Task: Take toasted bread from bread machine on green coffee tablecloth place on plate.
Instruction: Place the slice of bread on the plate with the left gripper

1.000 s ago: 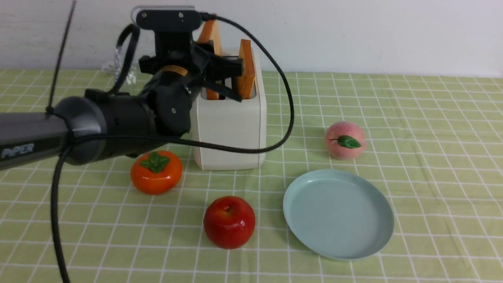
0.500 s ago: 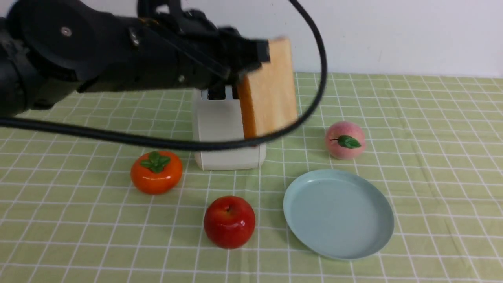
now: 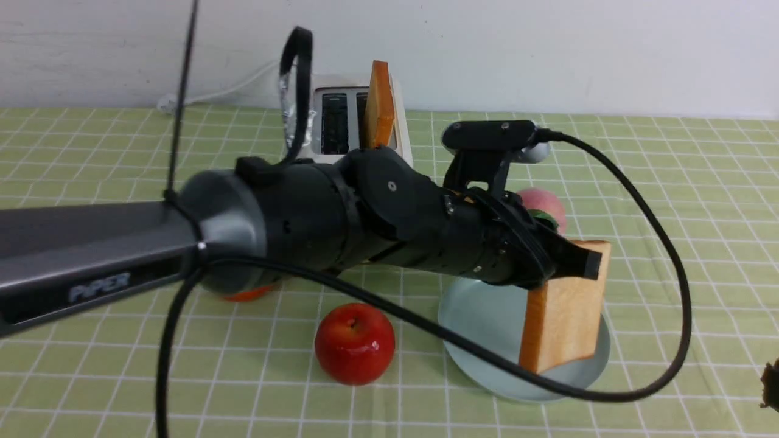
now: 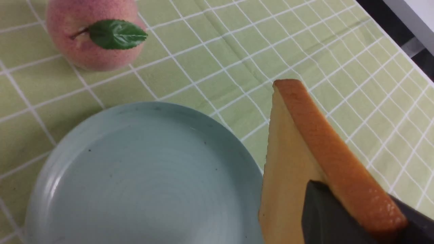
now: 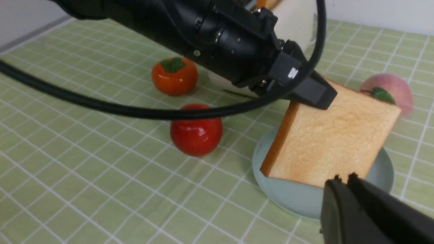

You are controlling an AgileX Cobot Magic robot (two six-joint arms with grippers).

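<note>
My left gripper (image 3: pixel 583 263) is shut on one slice of toasted bread (image 3: pixel 566 313), gripping it by an upper corner. The slice hangs tilted just over the right part of the pale blue-green plate (image 3: pixel 481 316); I cannot tell whether its lower edge touches. In the left wrist view the bread (image 4: pixel 291 159) is at the plate's (image 4: pixel 142 176) edge. A second slice (image 3: pixel 380 106) stands in the cream bread machine (image 3: pixel 325 100) behind my arm. My right gripper (image 5: pixel 344 181) is shut and empty, held well above the green coffee tablecloth (image 3: pixel 700 182).
A red apple (image 3: pixel 355 344) lies left of the plate, a peach (image 4: pixel 91 34) behind it, and an orange persimmon (image 5: pixel 174 76) near the bread machine. My left arm's black cable (image 3: pixel 672 274) loops over the plate's right side. The table edge (image 4: pixel 390 37) is beyond the plate.
My left gripper lifted one slice out of the bread machine, swung right and came down over the plate. The other slice stayed in its slot.
</note>
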